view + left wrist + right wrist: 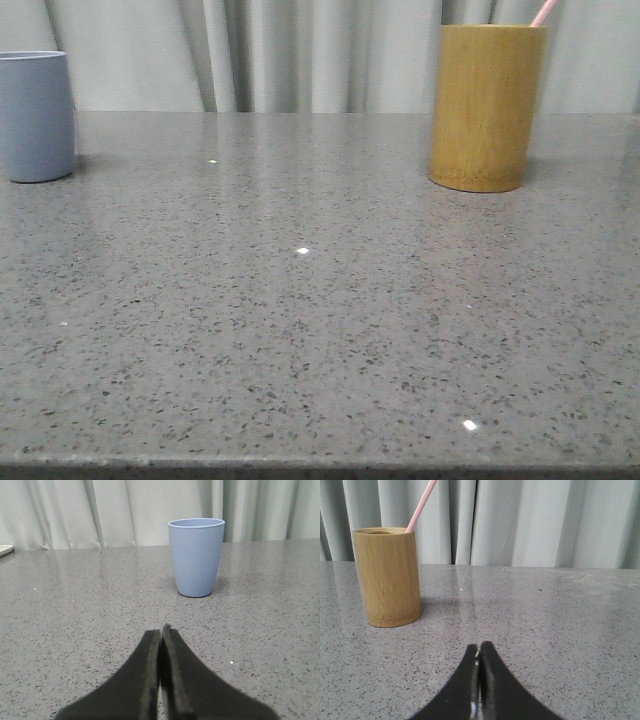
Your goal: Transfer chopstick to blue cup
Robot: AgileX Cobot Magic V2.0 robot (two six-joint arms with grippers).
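The blue cup stands upright at the far left of the grey speckled table; the left wrist view shows the blue cup ahead of my left gripper, which is shut with nothing in it. A pale pink chopstick leans out of the bamboo cylinder at the back right. In the right wrist view the chopstick rises from the cylinder, some way ahead of my right gripper, which is shut and holds nothing. Neither gripper shows in the front view.
Pale grey curtains hang behind the table's far edge. The table's near edge runs along the bottom of the front view. A pale flat object shows partly at the table's edge in the left wrist view.
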